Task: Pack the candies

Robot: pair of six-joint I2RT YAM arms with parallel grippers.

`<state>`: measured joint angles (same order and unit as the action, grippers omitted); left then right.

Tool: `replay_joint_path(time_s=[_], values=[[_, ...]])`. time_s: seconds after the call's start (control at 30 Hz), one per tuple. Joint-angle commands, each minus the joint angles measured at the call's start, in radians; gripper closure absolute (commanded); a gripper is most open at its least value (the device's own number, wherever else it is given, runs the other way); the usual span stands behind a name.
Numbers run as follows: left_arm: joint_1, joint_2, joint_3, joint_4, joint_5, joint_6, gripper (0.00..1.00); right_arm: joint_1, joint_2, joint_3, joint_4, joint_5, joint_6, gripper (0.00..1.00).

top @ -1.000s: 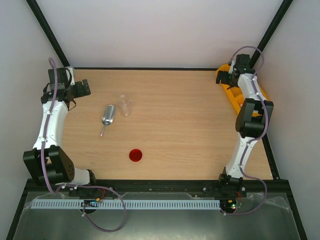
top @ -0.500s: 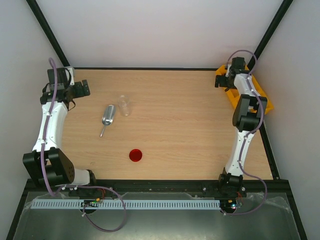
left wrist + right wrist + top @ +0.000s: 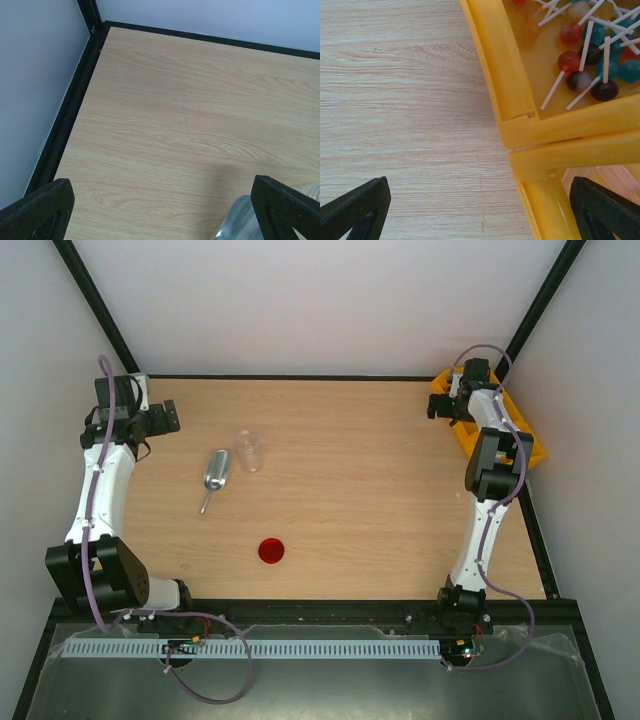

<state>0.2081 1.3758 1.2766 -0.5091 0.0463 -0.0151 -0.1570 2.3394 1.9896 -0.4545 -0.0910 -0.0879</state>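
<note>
Overhead, one wooden table (image 3: 380, 490) carries two arms and four separate items. At the far left corner the left gripper (image 3: 166, 417) hangs over bare wood, jaws spread fully apart and holding nothing. Right of it lies one metal scoop (image 3: 215, 474), handle towards the near edge, with one clear plastic cup (image 3: 249, 450) upright just beside its bowl. One red lid (image 3: 271, 550) lies flat nearer the near edge, well apart from both. At the far right corner the right gripper (image 3: 441, 408) is likewise spread wide and holds nothing, poised at the left wall of one yellow tray (image 3: 502, 80) set along the right edge. The right arm crosses above this tray and hides much of it from above. The candies (image 3: 568, 61) lie inside a tray compartment: round red, dark and teal heads on white sticks, piled and overlapping so that no full count is possible.
</note>
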Motion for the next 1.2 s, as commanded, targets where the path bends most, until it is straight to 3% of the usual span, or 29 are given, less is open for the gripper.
replay_joint_path(time_s=[0.0, 0.5, 0.8, 1.17], values=[[0.009, -0.024, 0.006, -0.009, 0.021, -0.027, 0.00, -0.001, 0.007, -0.015, -0.086, -0.113, 0.005, 0.01], [0.033, -0.012, -0.019, 0.018, 0.049, -0.063, 0.00, 0.061, -0.182, -0.371, 0.025, -0.263, 0.109, 0.01], [0.032, -0.028, -0.059, 0.028, 0.023, 0.030, 0.01, 0.201, -0.381, -0.697, 0.224, -0.288, 0.319, 0.01], [0.032, -0.016, -0.067, -0.111, 0.101, 0.146, 0.01, 0.400, -0.477, -0.841, 0.427, -0.250, 0.559, 0.01]])
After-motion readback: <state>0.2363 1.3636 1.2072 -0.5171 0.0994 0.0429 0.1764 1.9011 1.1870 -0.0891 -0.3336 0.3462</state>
